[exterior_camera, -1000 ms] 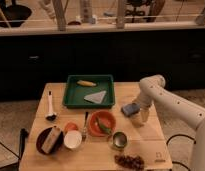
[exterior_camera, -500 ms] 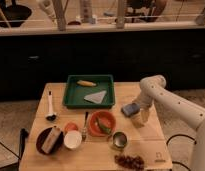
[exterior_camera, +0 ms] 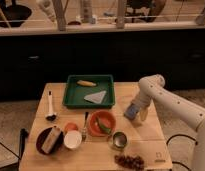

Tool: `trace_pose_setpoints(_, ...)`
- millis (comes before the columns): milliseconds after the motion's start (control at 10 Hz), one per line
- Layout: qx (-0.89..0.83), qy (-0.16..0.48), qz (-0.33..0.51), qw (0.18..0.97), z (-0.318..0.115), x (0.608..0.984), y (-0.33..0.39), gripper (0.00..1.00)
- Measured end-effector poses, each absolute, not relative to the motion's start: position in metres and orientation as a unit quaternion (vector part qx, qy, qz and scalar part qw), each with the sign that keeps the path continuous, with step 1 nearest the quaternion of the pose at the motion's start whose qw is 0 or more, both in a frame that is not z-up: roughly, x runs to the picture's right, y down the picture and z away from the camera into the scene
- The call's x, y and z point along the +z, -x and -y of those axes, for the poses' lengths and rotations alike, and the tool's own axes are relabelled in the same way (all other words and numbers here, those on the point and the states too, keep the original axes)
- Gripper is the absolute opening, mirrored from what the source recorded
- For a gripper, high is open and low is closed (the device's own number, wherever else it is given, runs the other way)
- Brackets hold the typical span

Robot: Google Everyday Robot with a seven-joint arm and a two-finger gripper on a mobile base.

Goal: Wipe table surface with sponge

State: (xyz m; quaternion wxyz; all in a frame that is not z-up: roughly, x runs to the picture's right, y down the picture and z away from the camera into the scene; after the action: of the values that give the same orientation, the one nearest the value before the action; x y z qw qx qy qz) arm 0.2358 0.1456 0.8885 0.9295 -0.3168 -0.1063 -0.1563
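Observation:
The pale wooden plank table surface [exterior_camera: 141, 142] fills the lower middle of the camera view, with a small dark logo mark near its front right corner. The blue-grey sponge [exterior_camera: 131, 110] sits tilted at the right side of the table, right of the orange bowl. My white arm comes in from the right and bends down over it. My gripper [exterior_camera: 137, 113] is at the sponge, its pale fingers against the sponge's right side.
A green tray [exterior_camera: 71, 99] at the back holds a grey triangular cloth [exterior_camera: 96, 97] and a yellow item [exterior_camera: 86, 83]. An orange bowl [exterior_camera: 101, 122], fork, tin [exterior_camera: 119, 139], grapes [exterior_camera: 129, 161], white cup [exterior_camera: 72, 139] and dark bowl [exterior_camera: 49, 140] lie in front, and a ladle lies left of the tray.

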Motion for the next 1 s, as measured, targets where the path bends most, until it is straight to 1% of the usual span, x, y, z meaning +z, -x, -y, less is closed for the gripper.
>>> trace_pose_setpoints(600,-0.19,0.305,0.124,0.925,-0.136,0.891,-0.226,0.8)
trace_pose_setpoints(900,-0.203,0.311,0.136,0.919,-0.139,0.891,-0.223,0.8)
trace_pose_setpoints(1000,-0.206,0.312,0.14,0.917,-0.14,0.892,-0.222,0.76)
